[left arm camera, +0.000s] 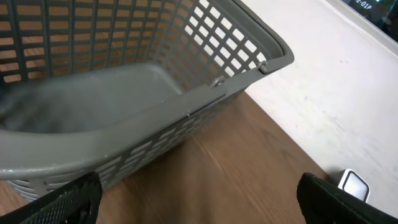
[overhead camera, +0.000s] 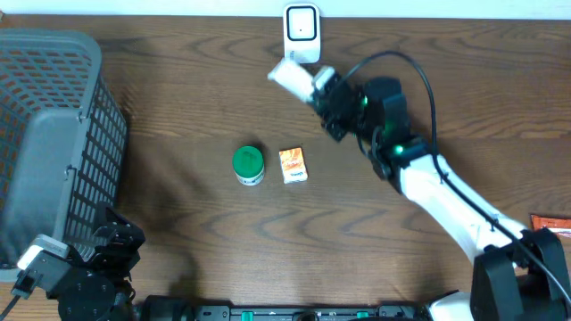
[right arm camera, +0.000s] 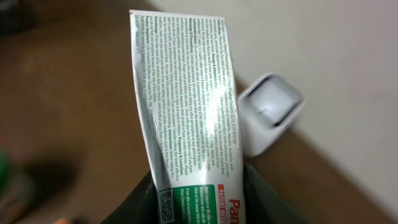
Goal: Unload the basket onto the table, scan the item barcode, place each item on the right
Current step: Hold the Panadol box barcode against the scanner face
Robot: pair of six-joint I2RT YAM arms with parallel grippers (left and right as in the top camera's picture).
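The item is a long white carton (overhead camera: 290, 78) with fine print, a green panel and red lettering (right arm camera: 186, 112). My right gripper (overhead camera: 323, 91) is shut on its lower end, with dark fingers (right arm camera: 140, 205) on both sides (right arm camera: 199, 208). The carton is lifted and tilted, its free end just below and left of the white barcode scanner (overhead camera: 302, 34), which stands at the table's far edge. In the right wrist view the scanner (right arm camera: 270, 112) sits just right of the carton. My left gripper (overhead camera: 118, 239) rests open at the front left, nothing between its fingers (left arm camera: 199, 202).
A grey slatted basket (overhead camera: 49, 134) fills the left side, right beside the left gripper (left arm camera: 124, 124). A green-lidded jar (overhead camera: 248, 164) and a small orange box (overhead camera: 293, 165) lie mid-table. A red packet (overhead camera: 551, 223) shows at the right edge.
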